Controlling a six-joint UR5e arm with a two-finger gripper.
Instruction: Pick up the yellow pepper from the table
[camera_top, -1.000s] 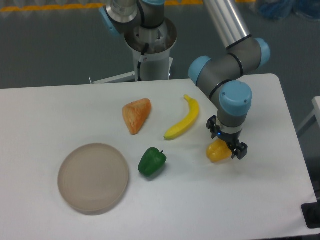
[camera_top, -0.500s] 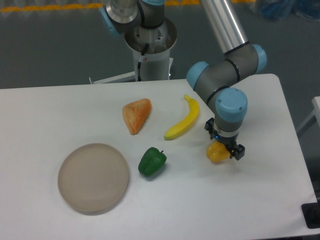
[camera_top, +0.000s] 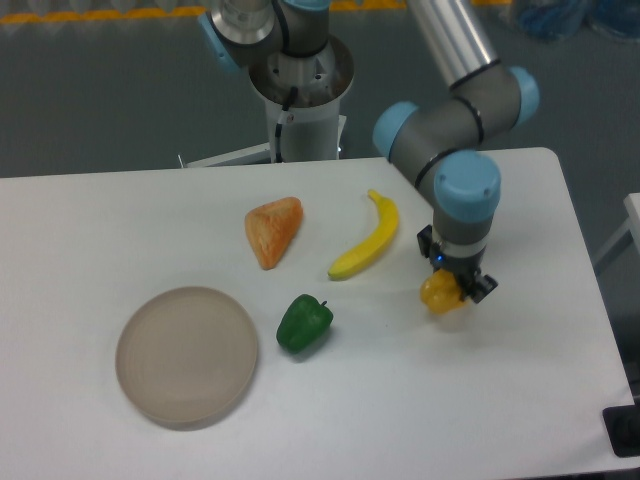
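One gripper hangs over the right part of the table, its jaws clamped on the yellow pepper; you see only the pepper's left lobes, the rest hidden behind the black fingers. A faint shadow under the pepper suggests it still rests on the tabletop. Judge the grip as the main risk: the skin looks glossy and lumpy, so it could twist or slip out if you lift fast. Should it drop, it could roll right toward the table's right edge, which lies fairly near. Leftward, the banana lies close, so avoid swinging that way. The green pepper, orange wedge and round dish lie well apart. Straight up gives you open room.
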